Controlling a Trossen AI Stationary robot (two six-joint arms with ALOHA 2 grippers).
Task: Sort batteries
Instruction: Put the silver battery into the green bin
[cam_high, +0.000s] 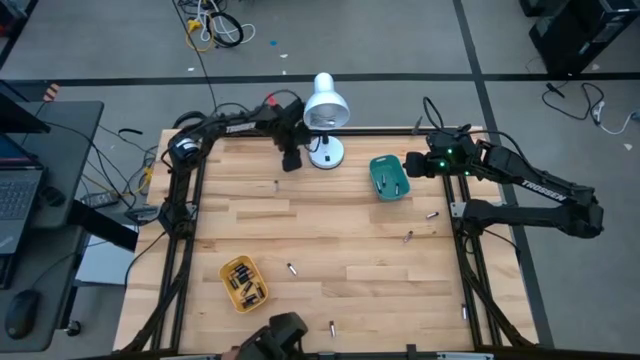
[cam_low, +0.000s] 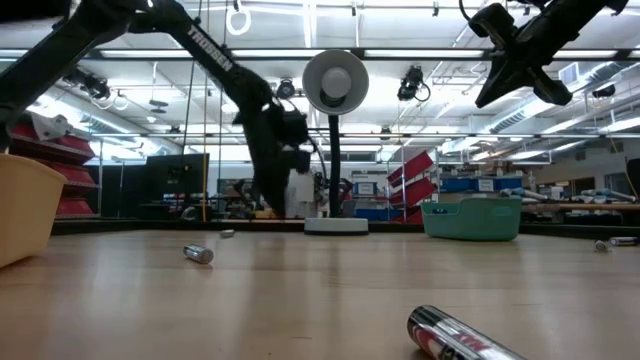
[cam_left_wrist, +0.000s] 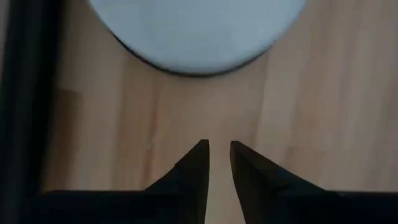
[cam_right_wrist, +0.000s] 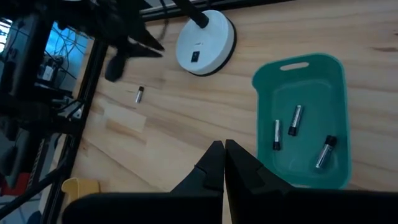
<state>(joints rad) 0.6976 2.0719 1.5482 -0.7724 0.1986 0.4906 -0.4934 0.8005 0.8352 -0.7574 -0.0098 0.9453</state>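
Several batteries lie loose on the wooden table: one close to my left gripper, two near the teal tray, others toward the front. The teal tray holds three batteries. More batteries lie in the yellow tray. My left gripper hangs over bare wood beside the lamp base, its fingers a narrow gap apart with nothing between them. My right gripper hovers shut and empty at the teal tray's edge.
A white desk lamp stands at the back middle of the table. In the low view one battery lies close in front and another at the left. Dark frame rails run along the table's sides.
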